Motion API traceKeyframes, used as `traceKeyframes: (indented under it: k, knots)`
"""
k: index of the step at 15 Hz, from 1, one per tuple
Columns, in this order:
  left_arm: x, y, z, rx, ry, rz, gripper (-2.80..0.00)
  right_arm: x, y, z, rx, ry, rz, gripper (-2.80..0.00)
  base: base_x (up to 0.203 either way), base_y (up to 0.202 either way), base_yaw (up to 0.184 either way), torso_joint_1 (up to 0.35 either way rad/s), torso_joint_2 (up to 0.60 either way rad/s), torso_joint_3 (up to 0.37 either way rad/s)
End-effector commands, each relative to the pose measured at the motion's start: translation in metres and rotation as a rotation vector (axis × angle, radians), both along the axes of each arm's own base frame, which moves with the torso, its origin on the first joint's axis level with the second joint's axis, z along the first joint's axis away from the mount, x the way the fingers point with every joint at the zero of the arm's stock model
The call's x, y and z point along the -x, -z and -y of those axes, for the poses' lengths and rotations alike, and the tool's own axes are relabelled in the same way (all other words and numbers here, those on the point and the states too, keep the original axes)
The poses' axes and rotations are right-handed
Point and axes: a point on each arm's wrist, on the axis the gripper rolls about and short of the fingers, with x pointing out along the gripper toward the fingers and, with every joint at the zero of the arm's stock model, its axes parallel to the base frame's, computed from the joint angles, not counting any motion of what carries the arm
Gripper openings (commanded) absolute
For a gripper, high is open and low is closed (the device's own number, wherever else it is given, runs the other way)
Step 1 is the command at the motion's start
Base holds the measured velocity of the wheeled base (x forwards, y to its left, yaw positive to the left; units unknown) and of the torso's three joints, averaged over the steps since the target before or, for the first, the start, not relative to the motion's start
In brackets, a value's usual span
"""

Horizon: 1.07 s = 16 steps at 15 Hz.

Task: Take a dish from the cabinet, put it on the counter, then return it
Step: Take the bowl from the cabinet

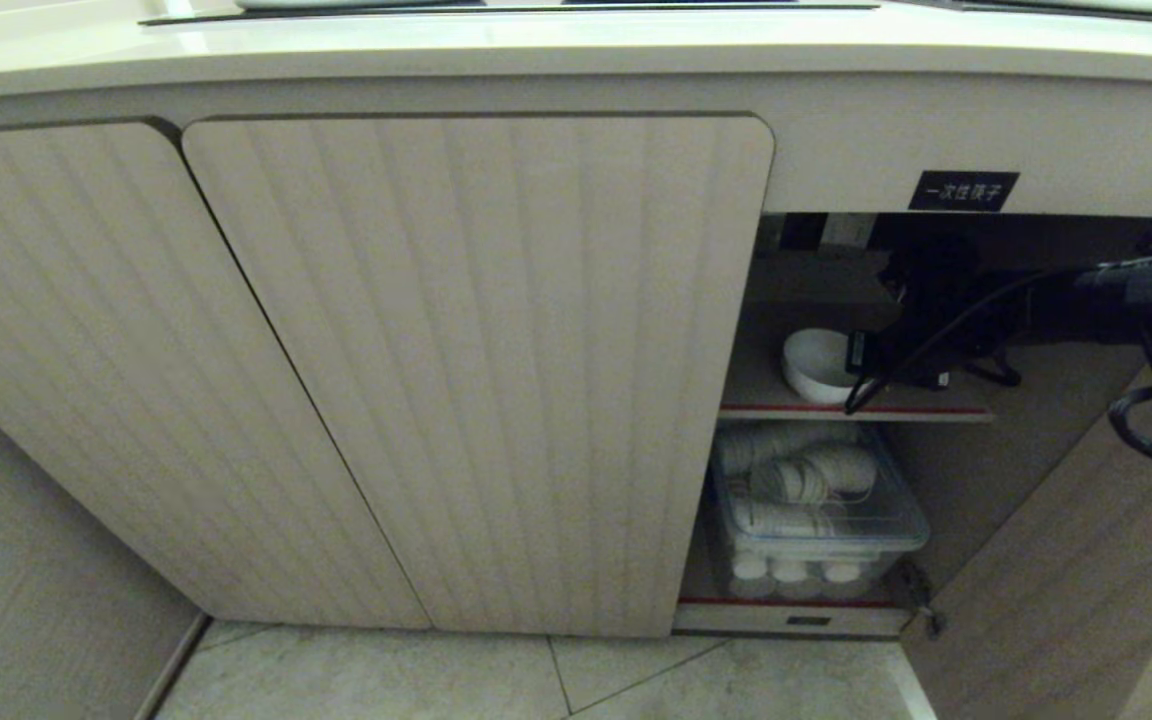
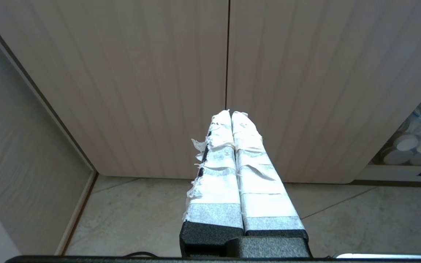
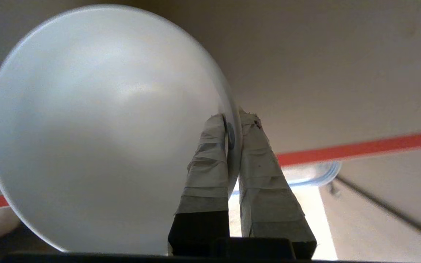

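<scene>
The dish (image 1: 816, 362), a small glossy white bowl, is upright on the cabinet's (image 1: 476, 370) upper red-edged shelf (image 1: 856, 410), inside the open right compartment. My right gripper (image 1: 861, 352) reaches in from the right and is shut on the dish's rim. In the right wrist view the dish (image 3: 104, 128) fills most of the picture, its rim pinched by the right gripper (image 3: 234, 120), one taped finger inside the bowl and one outside. My left gripper (image 2: 231, 114) hangs low before the closed ribbed doors, taped fingers pressed together on nothing. The counter (image 1: 536, 45) runs along the top.
A clear lidded plastic box (image 1: 816, 510) full of stacked white disposable cups sits on the lower shelf under the dish. A black label (image 1: 963, 190) with white characters is above the opening. The open door (image 1: 1066, 560) stands at the right. Tiled floor (image 1: 536, 680) lies below.
</scene>
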Motion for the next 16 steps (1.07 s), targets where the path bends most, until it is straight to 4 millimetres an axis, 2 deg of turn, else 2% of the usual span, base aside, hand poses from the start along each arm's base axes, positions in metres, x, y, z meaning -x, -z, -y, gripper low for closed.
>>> traceKeyframes:
  k: [1,8,16]
  knots:
    - [0.000,0.000,0.000,0.001,0.000,0.001,-2.80,0.003,-0.001,0.000,-0.025,0.020,-0.003,-2.80,0.000,0.000,0.000,0.000,0.00,0.000]
    - [0.000,0.000,0.000,0.001,0.000,0.001,-2.80,0.016,0.002,-0.005,-0.061,0.050,-0.034,-2.80,0.000,0.000,0.000,0.000,0.00,0.000]
    - [0.000,0.000,0.000,0.001,0.000,0.001,-2.80,0.028,-0.001,-0.008,-0.071,0.039,0.031,-2.80,0.000,0.000,0.000,0.000,0.00,0.000]
